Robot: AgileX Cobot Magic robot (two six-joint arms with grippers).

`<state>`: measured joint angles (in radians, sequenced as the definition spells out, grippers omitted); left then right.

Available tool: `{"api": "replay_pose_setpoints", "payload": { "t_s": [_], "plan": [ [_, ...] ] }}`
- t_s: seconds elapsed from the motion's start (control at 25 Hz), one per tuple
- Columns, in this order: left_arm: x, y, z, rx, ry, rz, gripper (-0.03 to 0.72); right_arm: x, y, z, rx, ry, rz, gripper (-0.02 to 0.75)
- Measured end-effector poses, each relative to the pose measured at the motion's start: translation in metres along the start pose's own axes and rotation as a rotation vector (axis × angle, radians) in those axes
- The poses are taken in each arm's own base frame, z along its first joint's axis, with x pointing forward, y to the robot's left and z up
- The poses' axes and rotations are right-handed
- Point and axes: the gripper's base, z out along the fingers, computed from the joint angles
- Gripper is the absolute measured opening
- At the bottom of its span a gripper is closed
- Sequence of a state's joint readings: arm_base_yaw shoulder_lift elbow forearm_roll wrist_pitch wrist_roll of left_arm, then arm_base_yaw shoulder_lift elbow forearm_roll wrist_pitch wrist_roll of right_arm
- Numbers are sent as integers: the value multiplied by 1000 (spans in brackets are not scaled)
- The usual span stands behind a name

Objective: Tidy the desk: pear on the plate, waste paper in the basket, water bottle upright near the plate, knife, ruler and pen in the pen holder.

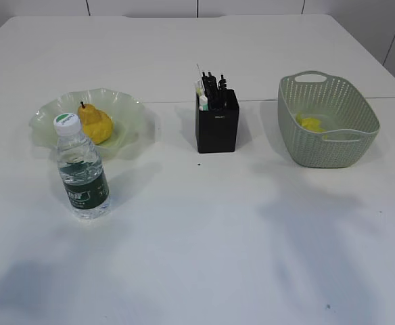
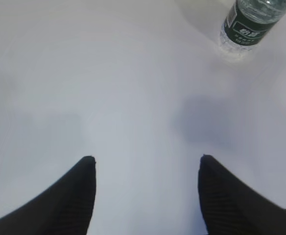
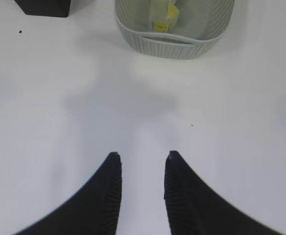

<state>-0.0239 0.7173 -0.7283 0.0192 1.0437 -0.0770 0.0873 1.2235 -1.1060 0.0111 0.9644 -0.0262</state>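
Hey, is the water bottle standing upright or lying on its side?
Upright: the water bottle stands on its base on the desk, white cap on top, just in front of the plate.

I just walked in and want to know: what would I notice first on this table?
Probably the yellow pear on the wavy green plate at the left, with the bottle standing upright just in front. Then the black pen holder in the middle and the basket on the right.
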Motion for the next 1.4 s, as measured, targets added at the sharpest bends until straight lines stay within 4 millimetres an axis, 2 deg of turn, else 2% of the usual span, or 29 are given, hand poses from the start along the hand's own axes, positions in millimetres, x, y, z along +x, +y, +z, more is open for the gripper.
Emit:
{"api": "replay_pose_setpoints", "payload": {
  "t_s": [0.32,0.8,1.2,1.4],
  "plan": [
    [31,3,-41,2,-139,-1,465,39,1,-26,-2,-48,14,230],
    [85,10,-79,-9,-287,-4,465,126,3,-66,-9,-134,113,230],
    [121,12,-84,0,-425,-9,465,185,5,-94,-15,-224,112,230],
    [123,11,-78,16,-405,-10,465,214,6,-100,-11,-268,84,230]
  ]
}}
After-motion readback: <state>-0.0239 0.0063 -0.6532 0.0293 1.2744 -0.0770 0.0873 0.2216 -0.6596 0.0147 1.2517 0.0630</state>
